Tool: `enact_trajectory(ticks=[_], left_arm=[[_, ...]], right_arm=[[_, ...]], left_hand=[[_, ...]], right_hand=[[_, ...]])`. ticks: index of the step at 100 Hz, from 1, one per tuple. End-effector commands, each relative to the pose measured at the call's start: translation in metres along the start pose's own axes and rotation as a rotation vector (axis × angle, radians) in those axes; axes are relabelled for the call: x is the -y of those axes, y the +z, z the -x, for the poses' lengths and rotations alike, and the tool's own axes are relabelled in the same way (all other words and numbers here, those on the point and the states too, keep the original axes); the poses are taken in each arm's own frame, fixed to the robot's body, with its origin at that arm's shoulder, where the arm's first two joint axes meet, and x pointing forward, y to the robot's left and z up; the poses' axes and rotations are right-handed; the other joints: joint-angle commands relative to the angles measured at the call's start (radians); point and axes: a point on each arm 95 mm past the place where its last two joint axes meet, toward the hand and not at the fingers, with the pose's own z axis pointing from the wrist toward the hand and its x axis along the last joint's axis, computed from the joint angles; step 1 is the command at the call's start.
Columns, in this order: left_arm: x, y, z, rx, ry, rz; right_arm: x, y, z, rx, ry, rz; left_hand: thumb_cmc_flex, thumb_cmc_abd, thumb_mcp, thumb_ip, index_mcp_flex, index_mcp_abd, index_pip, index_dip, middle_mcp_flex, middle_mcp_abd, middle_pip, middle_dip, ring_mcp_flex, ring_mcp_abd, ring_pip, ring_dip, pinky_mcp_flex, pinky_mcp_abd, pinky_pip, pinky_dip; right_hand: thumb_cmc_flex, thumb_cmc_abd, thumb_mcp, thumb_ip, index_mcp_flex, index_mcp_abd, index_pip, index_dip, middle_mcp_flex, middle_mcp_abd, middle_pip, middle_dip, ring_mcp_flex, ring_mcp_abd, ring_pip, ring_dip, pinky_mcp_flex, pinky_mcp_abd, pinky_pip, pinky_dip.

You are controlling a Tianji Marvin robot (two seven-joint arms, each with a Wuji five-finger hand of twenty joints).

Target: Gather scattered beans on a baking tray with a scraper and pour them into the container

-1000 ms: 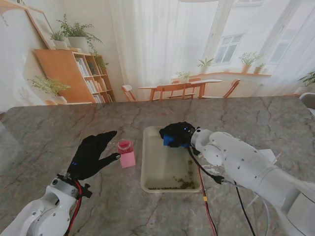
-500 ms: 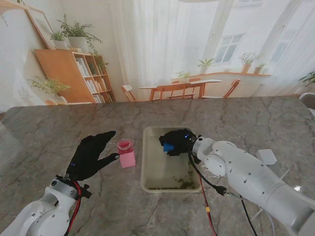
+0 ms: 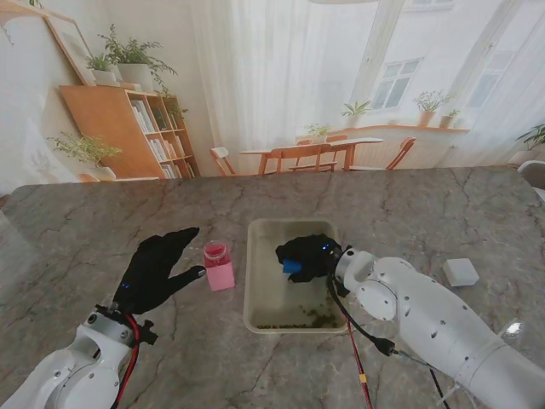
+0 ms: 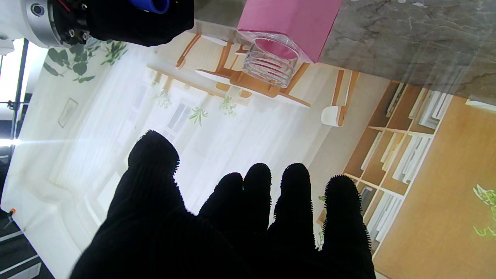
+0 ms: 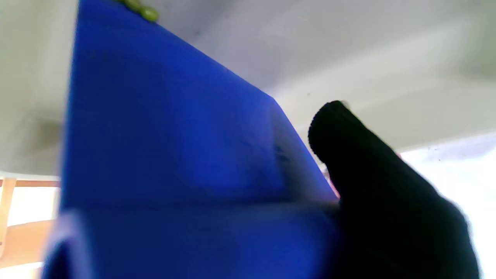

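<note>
A cream baking tray [image 3: 255, 298] lies on the marble table in front of me. Green beans [image 3: 308, 319] are heaped along its near edge, toward the right corner. My right hand [image 3: 308, 256], in a black glove, is shut on a blue scraper [image 3: 292, 267] over the middle of the tray. The right wrist view is filled by the scraper's blade [image 5: 166, 147], with a couple of beans [image 5: 141, 9] at its edge. A pink container [image 3: 218, 265] with a clear threaded mouth [image 4: 271, 62] stands left of the tray. My left hand [image 3: 156, 270] hovers open beside it, fingers spread.
A small white block [image 3: 461, 272] lies on the table far to the right. A red and black cable [image 3: 353, 341] hangs from my right arm past the tray's near right corner. My right forearm [image 3: 434, 324] crosses the table right of the tray.
My right hand has drawn the blue scraper from the tray's far end toward me, to about the tray's middle. The left hand and the pink container have stayed put.
</note>
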Motion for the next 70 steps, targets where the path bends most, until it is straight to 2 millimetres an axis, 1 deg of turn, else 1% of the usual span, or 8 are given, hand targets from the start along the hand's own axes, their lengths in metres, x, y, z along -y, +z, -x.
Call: enact_trajectory(ticks=[1,36,58,70], left_arm=[[-0.001,-0.001,-0.002,-0.001,-0.005,-0.002],[0.000,-0.002,-0.002,0.001,-0.004,-0.007],[0.000,-0.002,-0.002,0.001,-0.003,-0.008],[0.000,-0.003,-0.002,0.003,-0.002,-0.010]], right_arm=[[0.026,-0.009,-0.007,-0.005,0.016,-0.070],[0.027,-0.019,-0.019,0.001,0.068,-0.074],[0.028,-0.024,-0.024,-0.007,0.116,-0.090],[0.027,-0.028,-0.027,-0.026,0.145,-0.107]], left_hand=[[0.017,0.034,-0.001,0.006,0.016,-0.013,0.002,0.004,0.009,-0.033,-0.005,0.015,0.011,-0.006,0.008,0.007,-0.002,0.020,-0.016,0.016],[0.018,0.034,0.000,0.006,0.016,-0.012,0.002,0.004,0.009,-0.031,-0.004,0.016,0.012,-0.006,0.008,0.007,-0.003,0.021,-0.015,0.016],[0.017,0.034,0.000,0.006,0.016,-0.014,0.002,0.004,0.009,-0.033,-0.005,0.016,0.012,-0.006,0.008,0.007,-0.002,0.021,-0.016,0.016],[0.018,0.034,0.000,0.006,0.016,-0.013,0.002,0.004,0.010,-0.033,-0.004,0.016,0.012,-0.006,0.008,0.008,-0.003,0.020,-0.016,0.016]], right_hand=[[0.037,0.013,0.029,0.025,0.042,-0.035,0.042,0.026,0.020,0.008,0.029,0.020,0.064,-0.100,-0.008,-0.028,0.026,-0.003,0.058,0.021],[0.052,0.030,0.011,0.027,0.081,-0.073,0.028,0.019,0.067,-0.009,0.014,0.026,0.118,-0.122,-0.014,-0.030,0.079,-0.031,0.070,0.020],[0.053,0.027,0.008,0.029,0.090,-0.082,0.017,0.011,0.076,-0.011,0.000,0.021,0.147,-0.126,-0.029,-0.035,0.106,-0.041,0.067,0.013],[0.049,0.023,0.005,0.027,0.109,-0.106,0.001,0.005,0.096,-0.020,-0.022,0.010,0.173,-0.140,-0.042,-0.037,0.134,-0.065,0.066,0.006]])
